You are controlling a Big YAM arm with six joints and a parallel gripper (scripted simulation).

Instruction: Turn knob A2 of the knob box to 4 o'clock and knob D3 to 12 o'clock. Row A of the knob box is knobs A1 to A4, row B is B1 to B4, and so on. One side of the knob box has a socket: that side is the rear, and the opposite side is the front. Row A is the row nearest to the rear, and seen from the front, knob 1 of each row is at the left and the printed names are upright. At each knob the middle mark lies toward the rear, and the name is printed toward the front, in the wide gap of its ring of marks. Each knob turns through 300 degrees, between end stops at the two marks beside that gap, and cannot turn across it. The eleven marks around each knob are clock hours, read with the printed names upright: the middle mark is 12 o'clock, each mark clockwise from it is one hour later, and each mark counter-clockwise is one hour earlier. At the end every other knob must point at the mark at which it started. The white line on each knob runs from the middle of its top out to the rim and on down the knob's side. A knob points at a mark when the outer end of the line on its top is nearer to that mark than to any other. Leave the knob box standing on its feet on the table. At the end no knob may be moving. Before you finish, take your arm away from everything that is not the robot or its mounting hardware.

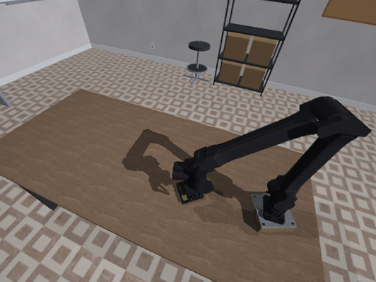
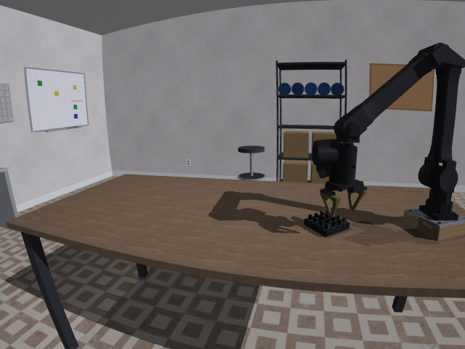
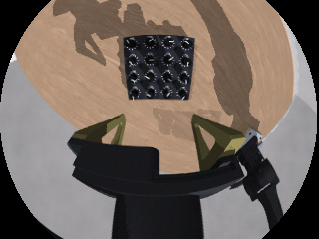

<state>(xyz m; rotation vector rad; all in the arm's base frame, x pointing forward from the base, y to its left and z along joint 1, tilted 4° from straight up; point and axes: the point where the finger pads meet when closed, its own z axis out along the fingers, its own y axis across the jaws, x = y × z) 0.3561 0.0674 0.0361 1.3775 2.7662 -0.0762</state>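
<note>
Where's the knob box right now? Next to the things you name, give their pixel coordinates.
In the exterior view the knob box (image 1: 184, 201) (image 2: 325, 230) (image 3: 159, 68) sits on the table (image 1: 99, 184) (image 2: 168, 233) (image 3: 100, 95), left of the arm's base plate (image 1: 287, 227) (image 2: 411, 214), just below the open gripper (image 2: 342, 212) (image 3: 159, 118).
</note>
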